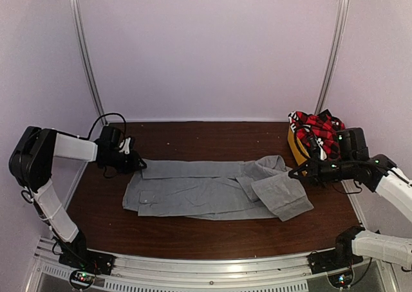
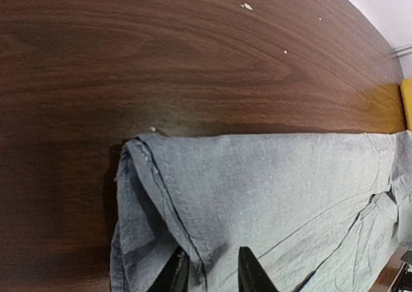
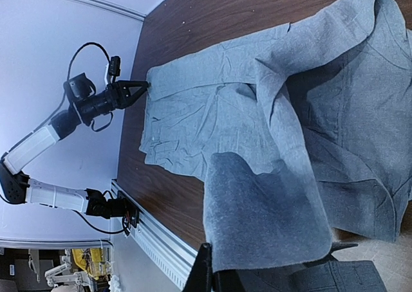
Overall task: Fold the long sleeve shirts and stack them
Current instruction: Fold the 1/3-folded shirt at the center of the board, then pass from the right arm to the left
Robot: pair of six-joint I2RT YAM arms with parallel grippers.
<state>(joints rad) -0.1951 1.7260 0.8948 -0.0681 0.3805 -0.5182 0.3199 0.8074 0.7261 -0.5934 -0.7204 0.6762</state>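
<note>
The light-grey long sleeve shirt (image 1: 199, 189) lies spread across the middle of the table, partly folded lengthwise. My left gripper (image 1: 137, 164) is at its far left corner; in the left wrist view its fingers (image 2: 177, 274) stand apart over the shirt's (image 2: 270, 189) hemmed edge. My right gripper (image 1: 297, 172) holds the shirt's right end, and a flap of grey cloth (image 3: 270, 221) hangs from its jaws (image 3: 215, 280). The red-and-black plaid shirt (image 1: 318, 130) lies bunched in the yellow tub at the far right.
The yellow tub (image 1: 297, 147) stands at the table's right edge, just behind my right gripper, and its corner shows in the left wrist view (image 2: 407, 102). White walls enclose the table on three sides. A metal rail (image 1: 193, 266) runs along the near edge.
</note>
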